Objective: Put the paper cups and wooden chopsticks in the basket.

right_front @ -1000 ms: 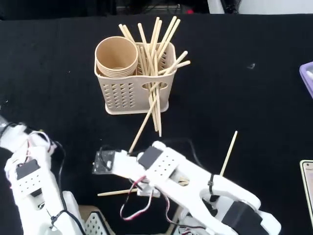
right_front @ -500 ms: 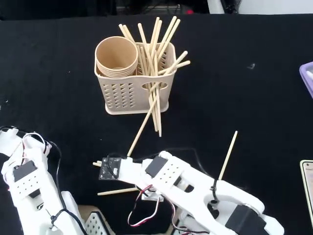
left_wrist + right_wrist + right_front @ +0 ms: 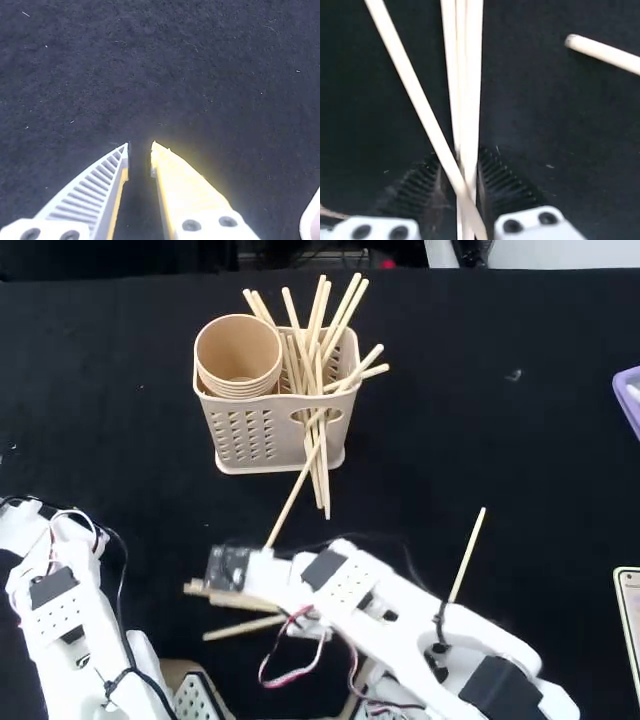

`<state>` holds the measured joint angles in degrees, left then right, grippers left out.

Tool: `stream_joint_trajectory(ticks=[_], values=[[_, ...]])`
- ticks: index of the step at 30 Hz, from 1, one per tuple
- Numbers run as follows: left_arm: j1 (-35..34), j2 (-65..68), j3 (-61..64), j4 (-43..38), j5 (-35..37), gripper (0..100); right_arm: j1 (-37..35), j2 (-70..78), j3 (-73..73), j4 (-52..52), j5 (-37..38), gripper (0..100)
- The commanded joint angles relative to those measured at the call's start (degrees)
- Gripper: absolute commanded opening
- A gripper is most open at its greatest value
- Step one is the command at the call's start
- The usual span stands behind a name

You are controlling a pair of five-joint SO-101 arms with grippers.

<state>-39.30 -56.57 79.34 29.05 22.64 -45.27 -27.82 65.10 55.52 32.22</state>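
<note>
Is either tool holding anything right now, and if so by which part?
The right tool grips a bunch of wooden chopsticks along their shafts, the sticks running lengthwise past its fingertips; how near the end cannot be told. The left tool holds nothing.

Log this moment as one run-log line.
right tool: shut on chopsticks | left tool: slightly open, empty | basket: holds paper cups | loose chopstick: on table

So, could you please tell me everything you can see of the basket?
The basket is a cream, plastic-looking rectangular tub with rounded corners, rows of slots in its walls and a handle cut-out in front. It stands upright on the black table, holding a stack of paper cups beside a bundle of wooden chopsticks. Several more chopsticks lean against its front wall.
</note>
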Motion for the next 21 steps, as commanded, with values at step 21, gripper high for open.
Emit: stream_joint_trajectory(ticks=[21], values=[[1.01,-1.23,-2.59,-1.05,0.53,9,7.91,-23.96,5.93,-6.59,0.26,1.1]])
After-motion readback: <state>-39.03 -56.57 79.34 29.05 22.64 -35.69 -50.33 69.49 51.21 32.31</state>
